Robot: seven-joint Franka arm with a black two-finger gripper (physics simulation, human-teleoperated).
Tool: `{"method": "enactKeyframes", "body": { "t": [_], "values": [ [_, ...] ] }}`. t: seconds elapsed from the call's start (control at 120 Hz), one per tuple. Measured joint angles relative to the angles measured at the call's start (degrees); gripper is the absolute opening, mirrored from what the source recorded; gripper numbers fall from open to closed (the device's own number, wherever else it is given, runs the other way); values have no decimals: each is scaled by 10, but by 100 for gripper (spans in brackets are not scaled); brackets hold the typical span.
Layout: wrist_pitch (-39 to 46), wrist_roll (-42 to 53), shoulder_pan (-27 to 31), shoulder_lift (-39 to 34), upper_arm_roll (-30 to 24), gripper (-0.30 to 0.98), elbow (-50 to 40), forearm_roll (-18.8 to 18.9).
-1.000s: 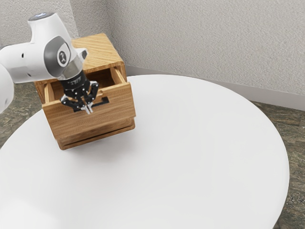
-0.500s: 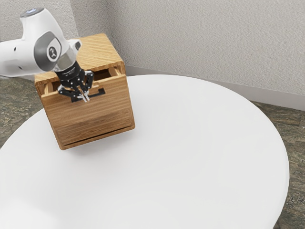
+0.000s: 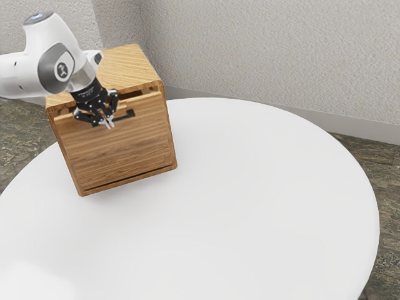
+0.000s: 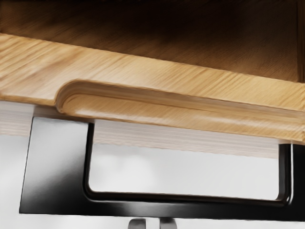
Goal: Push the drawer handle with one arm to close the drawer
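The drawer point(image 3: 122, 147) is showing a brown, grained wooden front, and its black, squared, U-shaped handle point(image 3: 129, 115) is projecting below a rounded recess in the top edge. A dark gap is remaining above the front, so the drawer is standing slightly open. Its cabinet point(image 3: 129, 65) is sitting near the round tabletop's point(image 3: 250, 206) edge toward the exterior view's upper left. The handle is lying at my gripper point(image 3: 109, 125), its crossbar just beside my fingertips point(image 4: 137, 223); contact, as far as I can judge, is remaining unconfirmed. My fingers are standing narrowly parted, gripping nothing. My arm point(image 3: 19, 75) is reaching in from the exterior view's left, my hand tilting downward before the front.
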Motion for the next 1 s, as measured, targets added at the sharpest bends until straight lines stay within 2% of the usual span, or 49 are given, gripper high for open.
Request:
{"method": "enactKeyframes", "body": {
  "t": [0.35, 0.475, 0.608, 0.667, 0.717, 0.8, 0.842, 0.908, 0.942, 1.0],
  "values": [
    [6, -10, -11, 61, 8, -7, 28, 58],
    [7, -14, -25, 77, 30, -7, 38, 76],
    [7, -18, -36, 83, 36, -6, 39, 84],
    [1, -24, -62, 82, 36, -5, 35, 76],
    [-13, -29, -102, 73, 35, -5, 31, 62],
    [-52, -37, -166, 25, 36, -3, 9, 16],
    [-79, -41, -230, 0, 67, -1, 6, -3],
    [-132, -40, -454, -44, 241, 7, 7, -23],
    [-160, -35, -570, -53, 348, 14, 19, -24],
    [-207, -14, -721, -38, 521, 27, 68, -13]
  ]
}}
